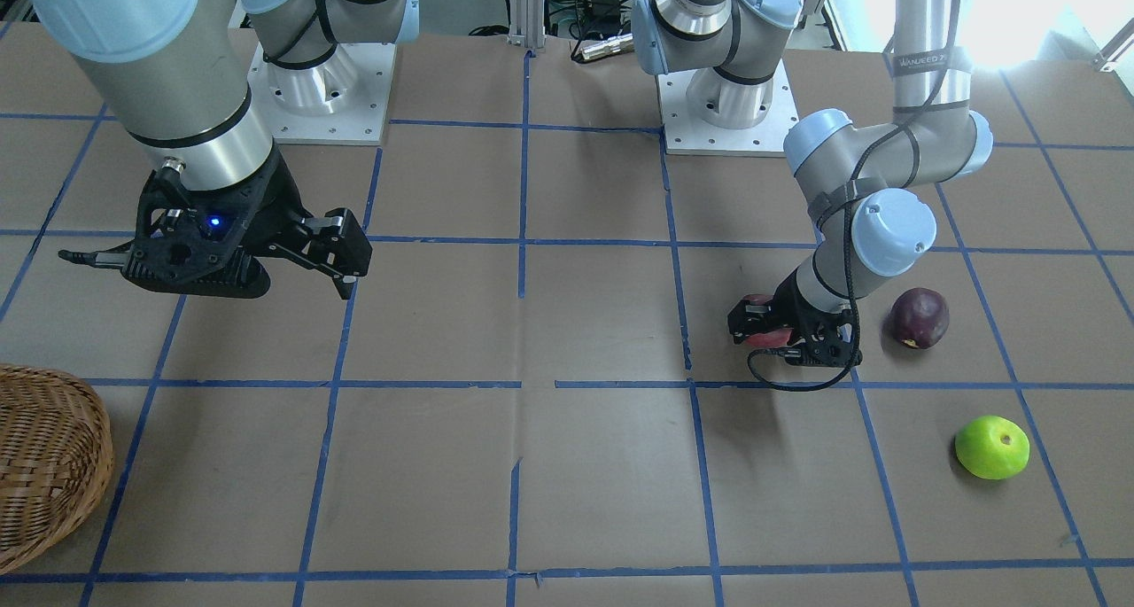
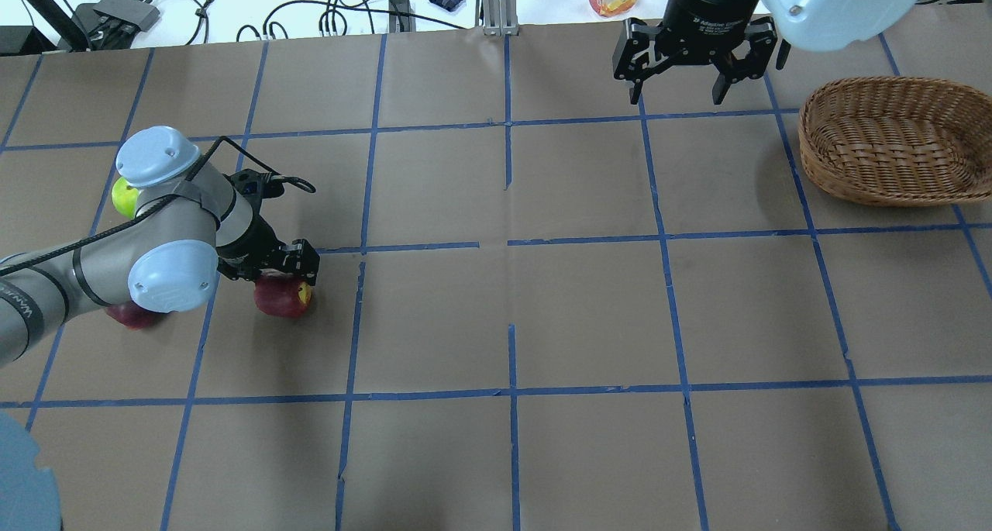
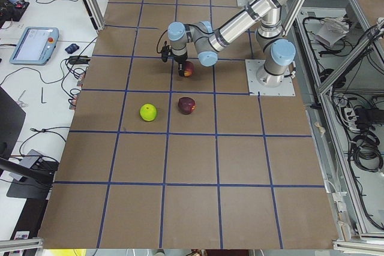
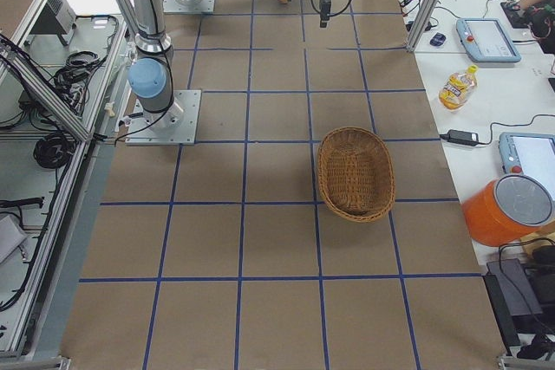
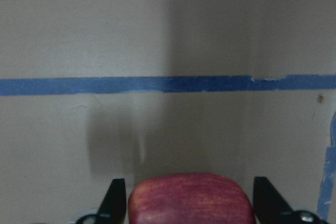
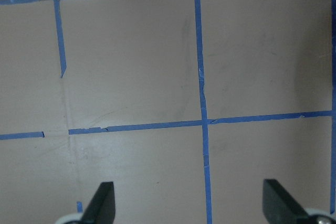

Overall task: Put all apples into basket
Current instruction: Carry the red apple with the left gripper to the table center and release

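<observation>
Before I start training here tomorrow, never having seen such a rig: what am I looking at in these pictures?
Two robot arms are bolted to a taped table. Four fixed cameras watch from the front, overhead and both table ends; two more sit on the wrists. The left hand is down around the red apple, its fingers either side with small gaps, so not yet gripping. The maroon apple and green apple lie nearby. The right hand hangs open and empty near the empty basket.

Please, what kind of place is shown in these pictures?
Most likely a robotics lab or test cell. The table is covered in brown paper with a blue tape grid, two arms are bolted to it on metal plates, and a side bench holds a teach pendant and cables.
</observation>
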You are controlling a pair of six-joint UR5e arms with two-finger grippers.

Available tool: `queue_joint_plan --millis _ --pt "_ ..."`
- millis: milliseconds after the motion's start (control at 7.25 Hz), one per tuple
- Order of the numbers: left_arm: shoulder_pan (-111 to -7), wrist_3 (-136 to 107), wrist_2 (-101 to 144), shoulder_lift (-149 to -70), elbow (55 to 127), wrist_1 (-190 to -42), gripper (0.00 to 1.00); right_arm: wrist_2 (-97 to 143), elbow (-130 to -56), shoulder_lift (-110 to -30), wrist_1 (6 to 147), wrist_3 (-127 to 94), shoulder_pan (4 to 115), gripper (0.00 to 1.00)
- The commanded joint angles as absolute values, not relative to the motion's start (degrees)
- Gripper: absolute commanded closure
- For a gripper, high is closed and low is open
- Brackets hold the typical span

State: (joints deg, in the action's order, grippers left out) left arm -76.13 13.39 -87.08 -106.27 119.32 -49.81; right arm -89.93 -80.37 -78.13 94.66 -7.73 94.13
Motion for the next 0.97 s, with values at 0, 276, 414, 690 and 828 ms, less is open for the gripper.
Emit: queue_joint_plan --millis 0,276,414,690,828 --pt "-77.51 11.78 -87.54 -103.55 119.10 -51.23 1.00 -89.91 -80.42 -78.13 94.66 -7.73 94.13 0.00" --pt "-88.53 0.62 -87.80 -101.26 114.46 -55.96 1.00 -89.91 -80.42 -78.13 94.66 -7.73 94.13 0.00" --pt "-95.03 -2.34 -86.85 -101.51 111.91 -55.73 1.00 -89.91 -80.42 -78.22 94.66 -7.73 94.13 0.00" --pt "-104.99 -15.57 -81.49 -106.67 107.25 -51.62 1.00 -90.00 -80.42 -78.22 94.66 -7.65 94.13 0.00" --pt "-108.25 -21.04 -81.39 -110.09 104.01 -50.46 1.00 -90.00 -80.51 -78.05 94.66 -7.65 94.04 0.00"
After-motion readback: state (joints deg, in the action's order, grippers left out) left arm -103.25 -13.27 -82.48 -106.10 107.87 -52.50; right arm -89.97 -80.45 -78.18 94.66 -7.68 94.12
